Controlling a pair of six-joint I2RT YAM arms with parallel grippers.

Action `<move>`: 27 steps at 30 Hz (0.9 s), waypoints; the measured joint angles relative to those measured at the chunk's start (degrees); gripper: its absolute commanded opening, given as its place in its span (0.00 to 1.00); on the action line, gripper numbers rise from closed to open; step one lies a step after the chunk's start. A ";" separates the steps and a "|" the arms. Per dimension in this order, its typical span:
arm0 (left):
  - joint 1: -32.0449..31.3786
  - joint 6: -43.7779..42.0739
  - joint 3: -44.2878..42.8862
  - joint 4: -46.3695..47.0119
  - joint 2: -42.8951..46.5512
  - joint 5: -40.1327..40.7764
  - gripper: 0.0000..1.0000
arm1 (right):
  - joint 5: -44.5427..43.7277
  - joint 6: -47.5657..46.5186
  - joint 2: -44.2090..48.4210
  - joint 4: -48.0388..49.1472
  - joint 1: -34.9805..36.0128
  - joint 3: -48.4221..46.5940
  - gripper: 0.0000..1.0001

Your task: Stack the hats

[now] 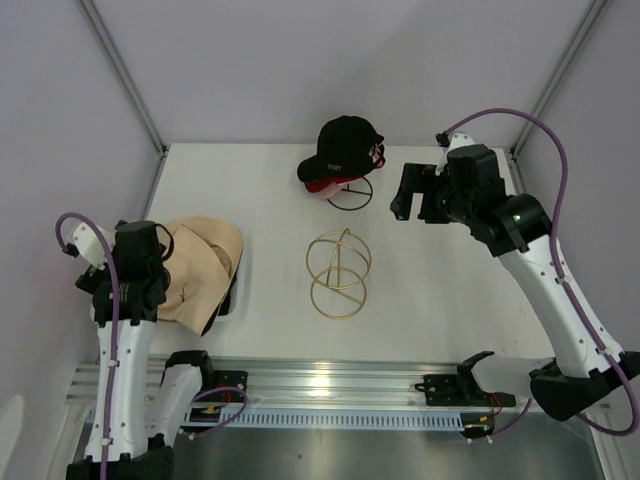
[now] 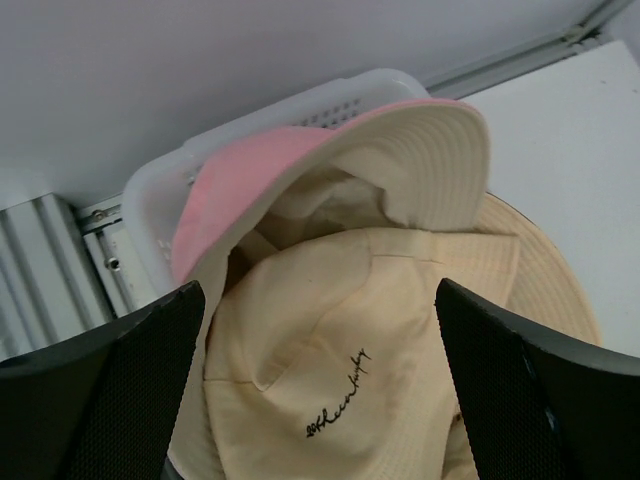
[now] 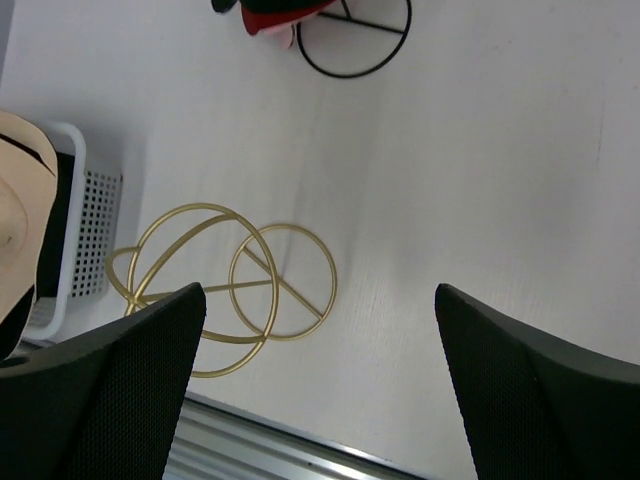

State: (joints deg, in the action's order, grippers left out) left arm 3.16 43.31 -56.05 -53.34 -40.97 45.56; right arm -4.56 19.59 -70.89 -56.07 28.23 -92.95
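Landmark: gold wire hoop frame (image 1: 338, 272), mid tabletop (image 1: 450, 300). Hats: three in one heap left of the frame, sitting in one white perforated plastic basket (image 2: 300, 108). The wide beige fabric hat with a round brim (image 2: 350, 380) is on top, crown up and black script facing the left wrist camera. From above, the heap is longer near-to-far than side-to-side. The pink fabric bucket hat (image 2: 250, 180) lies on the side of the beige hat away from the frame, tipped so its cream lining shows. Of the black fabric hat (image 1: 224, 300) only an edge shows under the heap, on the frame side; which way it points cannot be told. Left pincer (image 2: 318, 300): spread wide above the beige crown, gripping nothing. Right pincer (image 3: 320, 300): spread wide and empty, above bare tabletop right of and beyond the frame. Beyond the frame: one black baseball cap over a red and a pink one on one black wire hoop stand (image 1: 351, 193).
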 measured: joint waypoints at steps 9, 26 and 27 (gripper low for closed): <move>11.23 -1.51 -3.30 -3.78 -1.97 -1.46 0.84 | 7.85 -1.27 -6.62 11.10 -0.98 7.98 1.00; 13.99 -11.10 6.82 3.87 -3.48 -13.53 0.01 | 16.02 -3.85 -12.48 20.26 -4.33 -1.03 0.99; 14.19 -13.07 6.29 4.35 -2.97 -16.15 0.01 | 16.06 -3.67 -13.11 19.96 -4.33 -2.62 0.99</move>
State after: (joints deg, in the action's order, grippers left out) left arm 17.34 30.24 -49.76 -48.99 -43.94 29.41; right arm 11.51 15.92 -84.01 -36.12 23.90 -95.57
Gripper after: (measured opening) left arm 0.027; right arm 0.993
